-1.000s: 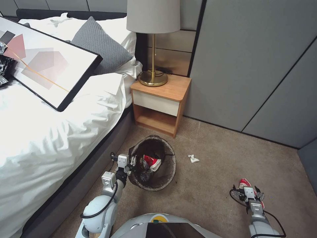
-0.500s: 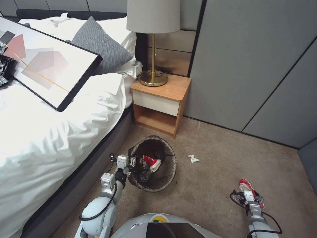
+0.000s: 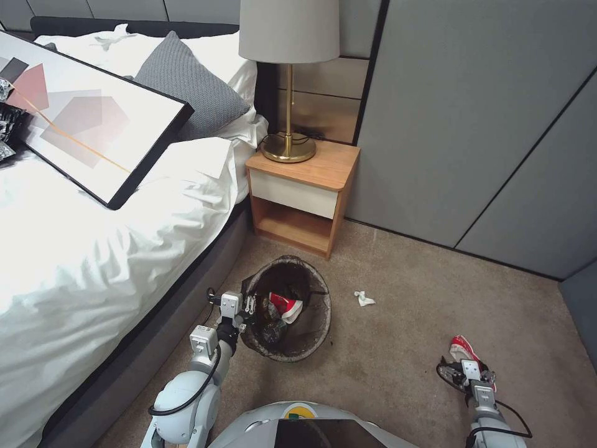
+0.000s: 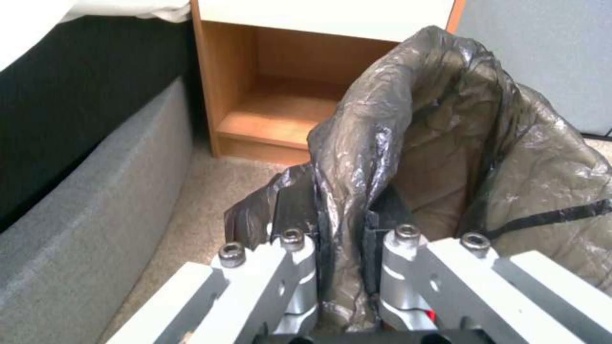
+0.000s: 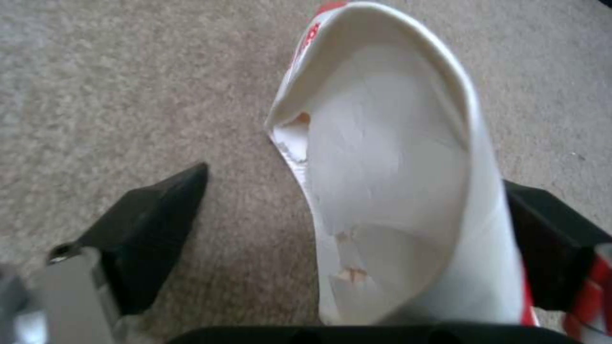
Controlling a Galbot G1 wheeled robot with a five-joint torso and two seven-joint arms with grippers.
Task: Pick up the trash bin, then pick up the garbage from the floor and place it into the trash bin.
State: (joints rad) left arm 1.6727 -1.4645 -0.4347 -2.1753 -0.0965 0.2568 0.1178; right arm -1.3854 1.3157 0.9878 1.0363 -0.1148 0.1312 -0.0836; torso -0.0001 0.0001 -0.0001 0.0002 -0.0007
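Bin [image 3: 287, 308]: on the carpet beside the bed [image 3: 93, 249], in front of the nightstand [image 3: 303, 193], at 12 o'clock from the robot's base. Light, thin plastic, and the dark liner is slick and loose, so a rim pinch likely flexes and the film could slip. Best hold is rim plus liner together. Left claw [image 3: 247, 306] sits at the bin's 9 o'clock edge; in the left wrist view the claw [image 4: 347, 267] is clamped narrow over the rim with liner bunched between the jaws. A red-and-white cup [image 3: 285, 306] already lies inside.

Cup [image 3: 463, 350], 3 o'clock from the bin, well apart: crushed paper, near weightless, soft, will deform more under squeeze. Take it across the flattened walls. Right claw [image 3: 467, 368] is on it; the wrist view shows the cup [image 5: 395, 157] between wide jaws, one finger [image 5: 150, 224] clear of it, the other touching its side.

White scrap [image 3: 364, 298]: flimsy, on the carpet just right of the bin.
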